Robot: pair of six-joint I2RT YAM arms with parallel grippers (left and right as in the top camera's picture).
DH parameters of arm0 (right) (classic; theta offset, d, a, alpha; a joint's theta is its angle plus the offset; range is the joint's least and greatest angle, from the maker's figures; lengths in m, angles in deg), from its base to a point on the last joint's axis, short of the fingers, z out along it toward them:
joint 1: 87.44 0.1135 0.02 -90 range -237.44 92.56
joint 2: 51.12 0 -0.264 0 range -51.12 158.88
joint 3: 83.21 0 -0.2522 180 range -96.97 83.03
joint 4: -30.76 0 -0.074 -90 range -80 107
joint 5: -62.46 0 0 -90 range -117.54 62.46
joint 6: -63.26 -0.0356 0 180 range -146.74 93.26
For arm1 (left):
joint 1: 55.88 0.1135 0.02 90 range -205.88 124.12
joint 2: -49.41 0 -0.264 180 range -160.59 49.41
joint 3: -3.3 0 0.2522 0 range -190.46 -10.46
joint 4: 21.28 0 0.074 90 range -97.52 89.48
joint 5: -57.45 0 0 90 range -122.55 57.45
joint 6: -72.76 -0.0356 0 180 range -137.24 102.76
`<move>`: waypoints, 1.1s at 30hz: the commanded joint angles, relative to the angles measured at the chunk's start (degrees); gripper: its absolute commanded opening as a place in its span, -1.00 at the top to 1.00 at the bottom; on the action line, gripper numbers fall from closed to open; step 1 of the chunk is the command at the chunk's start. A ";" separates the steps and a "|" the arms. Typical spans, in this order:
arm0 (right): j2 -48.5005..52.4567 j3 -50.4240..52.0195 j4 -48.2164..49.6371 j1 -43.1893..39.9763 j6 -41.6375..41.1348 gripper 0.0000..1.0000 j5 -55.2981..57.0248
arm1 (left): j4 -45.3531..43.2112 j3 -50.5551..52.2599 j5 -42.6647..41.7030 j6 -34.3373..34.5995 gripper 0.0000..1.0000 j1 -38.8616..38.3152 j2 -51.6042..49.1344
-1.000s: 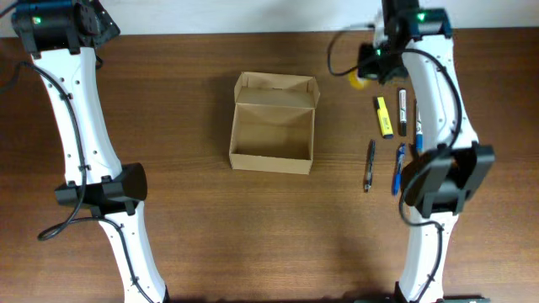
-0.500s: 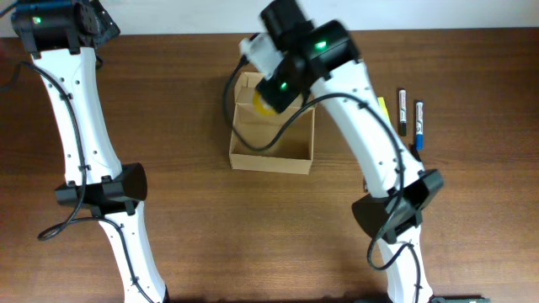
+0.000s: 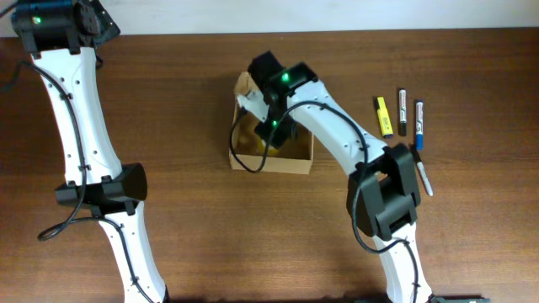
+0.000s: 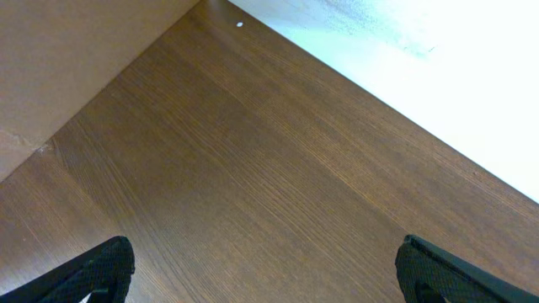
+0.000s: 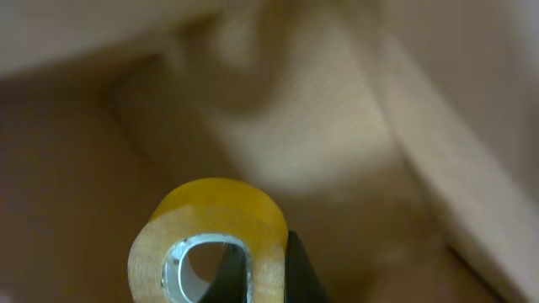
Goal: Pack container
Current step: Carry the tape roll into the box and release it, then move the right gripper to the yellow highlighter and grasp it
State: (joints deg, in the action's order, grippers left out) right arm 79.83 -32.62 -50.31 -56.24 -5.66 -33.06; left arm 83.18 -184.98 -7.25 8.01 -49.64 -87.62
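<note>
**A:** Where's the right tool (image 3: 274, 128) at?

**B:** Down inside the container (image 3: 290, 162), mid tabletop (image 3: 185, 210), clamped on a yellow tape roll (image 5: 215, 236). It's low so the roll gets set down rather than dropped, I'd guess.

**A:** Rest of the stuff?

**B:** Markers (image 3: 402, 111) are lined up at the container's 3 o'clock, handy for packing next. The left tool (image 4: 269, 273), way off around 10 o'clock, is spread wide, holding nothing, out of the way.

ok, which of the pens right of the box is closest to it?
The dark pen, now hidden under the right arm: leftmost of the row, nearest the box. The black marker, blue-tipped marker and loose pen all lie further right.
</note>
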 commanded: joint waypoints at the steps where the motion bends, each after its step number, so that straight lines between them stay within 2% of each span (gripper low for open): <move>1: 0.37 3.78 2.54 -0.72 -2.16 0.92 -0.28 | 0.04 0.28 0.00 -0.52 -1.00 0.20 1.95; 4: 0.37 5.03 3.74 -1.64 -2.73 0.91 -0.26 | 0.07 0.28 0.02 -0.50 -1.00 0.20 1.95; 6: 0.37 5.03 3.72 -2.12 -2.73 0.84 -0.28 | 0.04 0.26 0.00 -0.50 -1.00 0.20 1.95; 7: 0.31 4.94 3.58 -2.40 -2.75 0.74 -0.28 | 0.04 0.28 0.02 -0.50 -1.00 0.20 1.95; 8: 0.13 4.48 2.99 -2.51 -2.75 0.53 -0.28 | 0.04 0.26 0.02 -0.50 -1.00 0.20 1.95; 9: 0.13 3.89 2.27 -2.56 -2.75 0.43 -0.28 | 0.04 0.26 0.00 -0.52 -0.99 0.20 1.95; 10: 0.00 2.86 1.11 -2.69 -2.75 0.19 -0.28 | 0.04 0.26 0.00 -0.52 -1.00 0.20 1.95; 11: -0.09 1.64 -0.09 -2.69 -2.75 -0.14 -0.24 | 0.04 0.26 0.02 -0.52 -1.00 0.20 1.95; 12: -0.26 -0.17 -1.64 -2.69 -2.89 -0.18 0.02 | 0.07 0.26 0.00 -0.50 -1.00 0.20 1.95; 13: -0.42 -1.99 -3.04 -2.69 -3.32 -0.13 0.24 | 0.04 0.26 0.02 -0.50 -1.00 0.20 1.95; 14: -0.55 -4.13 -4.46 -2.69 -3.65 0.01 0.35 | 0.04 0.26 0.02 -0.50 -1.00 0.20 1.95; 16: -0.76 -9.11 -7.23 -2.69 -5.14 0.11 0.37 | 0.04 0.26 0.02 -0.50 -1.00 0.20 1.95; 21: -1.25 -24.83 -13.92 -2.80 -11.96 0.17 3.63 | 0.04 0.26 0.00 -0.52 -1.00 0.20 1.95; 26: -1.31 -37.57 -18.14 -4.00 -18.64 0.27 16.39 | 0.04 0.26 0.02 -0.52 -0.99 0.20 1.95; 29: -1.31 -40.28 -18.84 -7.13 -20.28 0.29 18.88 | 0.04 0.26 0.02 -0.52 -0.99 0.20 1.95; 33: -0.63 -38.99 -19.93 -14.34 -24.55 0.30 17.53 | 0.04 0.26 0.00 -0.50 -1.00 0.20 1.95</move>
State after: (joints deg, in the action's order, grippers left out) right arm 79.20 -72.16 -69.59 -65.14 -25.20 -18.24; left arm 83.15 -184.98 -7.25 8.01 -49.64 -87.62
